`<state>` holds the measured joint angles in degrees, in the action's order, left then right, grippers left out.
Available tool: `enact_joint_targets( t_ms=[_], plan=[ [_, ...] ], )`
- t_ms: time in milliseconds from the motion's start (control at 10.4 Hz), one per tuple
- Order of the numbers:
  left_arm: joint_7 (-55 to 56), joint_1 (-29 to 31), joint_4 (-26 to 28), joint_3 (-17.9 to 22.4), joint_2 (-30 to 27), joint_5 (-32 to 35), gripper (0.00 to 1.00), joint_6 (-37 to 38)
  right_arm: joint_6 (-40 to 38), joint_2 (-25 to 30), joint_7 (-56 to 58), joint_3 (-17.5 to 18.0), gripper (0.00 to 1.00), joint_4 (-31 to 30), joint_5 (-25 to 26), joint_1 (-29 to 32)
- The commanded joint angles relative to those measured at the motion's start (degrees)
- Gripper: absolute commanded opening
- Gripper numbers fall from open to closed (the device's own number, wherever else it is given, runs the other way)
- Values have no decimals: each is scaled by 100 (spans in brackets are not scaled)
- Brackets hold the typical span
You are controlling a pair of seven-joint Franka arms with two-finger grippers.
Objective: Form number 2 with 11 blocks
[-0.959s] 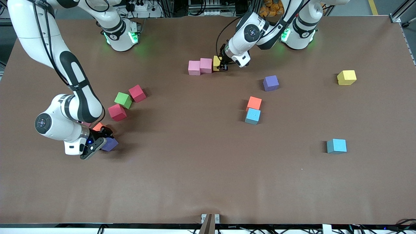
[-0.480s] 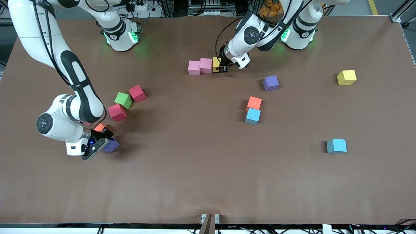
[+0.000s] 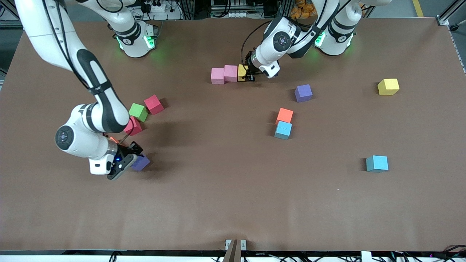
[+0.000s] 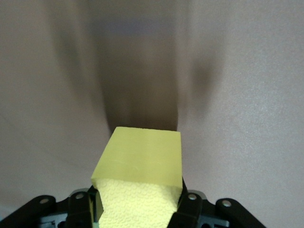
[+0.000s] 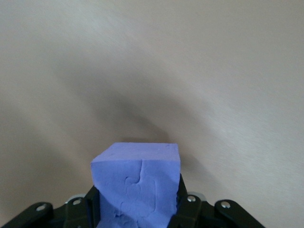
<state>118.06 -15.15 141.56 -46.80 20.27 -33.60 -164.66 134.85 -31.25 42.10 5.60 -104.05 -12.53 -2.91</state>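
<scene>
Early stage: two pink blocks (image 3: 224,74) in a row, left pincer (image 3: 249,77) clamped on yellow block (image 3: 242,71) beside them. Right pincer (image 3: 132,155) grips purple block (image 3: 140,162) nr surface. Approx. 8 blocks still scattered.

Thirteen small cubes show on the brown surface (image 3: 225,203), if a half-hidden one counts. There are two light pink matte foam cubes (image 3: 217,75) (image 3: 230,72), two yellow matte foam cubes (image 3: 241,71) (image 3: 388,86), two purple matte foam cubes (image 3: 303,92) (image 3: 142,162), two light blue matte foam cubes (image 3: 283,130) (image 3: 377,163) and two deep pink-red matte foam cubes (image 3: 153,104) (image 3: 135,126). One green matte foam cube (image 3: 138,111) stands alone in its colour. One orange matte foam cube (image 3: 284,115) is plain; an orange sliver (image 3: 113,139) under the arm is probably a second.
</scene>
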Motion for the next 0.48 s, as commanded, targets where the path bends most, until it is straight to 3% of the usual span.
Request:
enact_joint_targets(
  t_ms=[0,384],
  plan=[
    [-178,-32,-85,13,144,-59,41,-84,-134,303,-778,3,22,-150,-92,-367],
    [-239,-23,-85,13,162,-59,43,-93,-108,514,-2097,3,22,-299,-92,-982]
  ],
)
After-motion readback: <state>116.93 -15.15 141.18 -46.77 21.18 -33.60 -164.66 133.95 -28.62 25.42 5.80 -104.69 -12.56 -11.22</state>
